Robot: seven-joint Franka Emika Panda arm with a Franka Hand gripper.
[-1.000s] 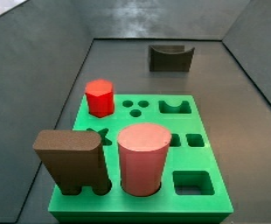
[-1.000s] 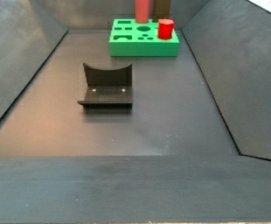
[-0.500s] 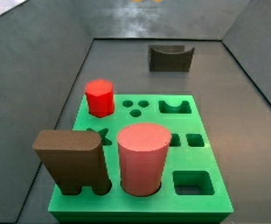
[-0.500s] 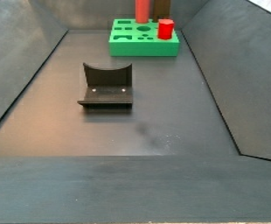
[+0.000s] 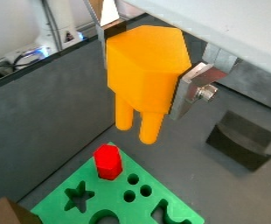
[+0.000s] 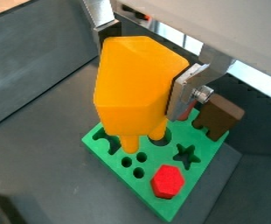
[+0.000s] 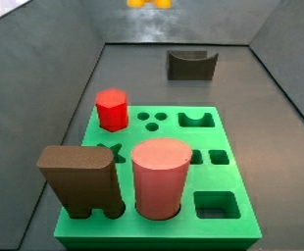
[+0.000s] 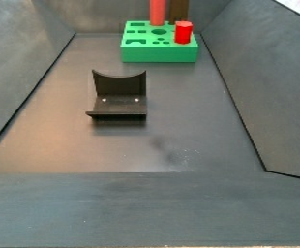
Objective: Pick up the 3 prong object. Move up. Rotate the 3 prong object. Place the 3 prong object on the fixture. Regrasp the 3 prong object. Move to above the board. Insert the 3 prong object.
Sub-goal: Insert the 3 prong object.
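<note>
3 prong object (image 5: pixel 148 74) clamped in pincer (image 5: pixel 144 70), above board (image 5: pixel 114 197)

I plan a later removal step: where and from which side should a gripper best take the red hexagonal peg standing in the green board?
Probably from straight above, on the free upper part of the red hexagonal peg: it stands upright in the green board, so two opposite flat faces suit parallel pads. The gripper now holds the yellow-orange three-prong block.

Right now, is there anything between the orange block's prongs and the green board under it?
No, only open air, as both wrist views show. The gripper holds the orange block high, prongs down, above the green board; nothing is between them.
</note>
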